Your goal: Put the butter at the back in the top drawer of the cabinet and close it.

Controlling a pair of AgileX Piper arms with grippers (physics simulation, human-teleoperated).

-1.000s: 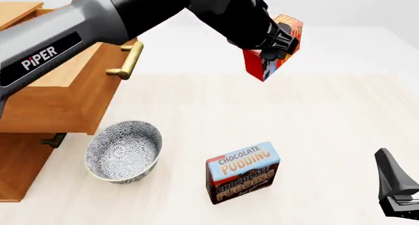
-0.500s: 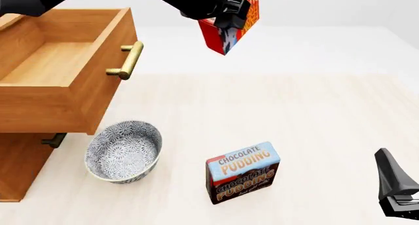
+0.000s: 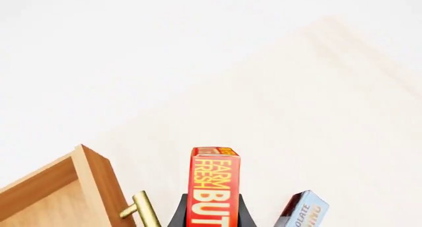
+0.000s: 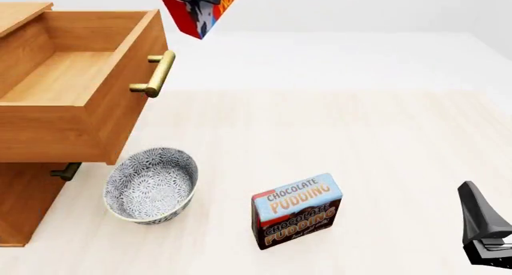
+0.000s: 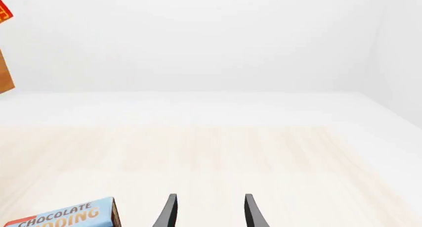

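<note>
Front view: your cabinet (image 4: 28,212) stands at the left edge of the table (image 4: 360,137), its top drawer (image 4: 76,101) pulled out and open. Nearer you sit a patterned bowl (image 4: 152,184) and, to its right, a pudding box (image 4: 297,210). Your left gripper (image 3: 211,209) is clamped on the butter (image 4: 198,10), held high in the air just right of the drawer's handle. Your right gripper (image 5: 208,212) waits low at the right, fingers apart and empty.
</note>
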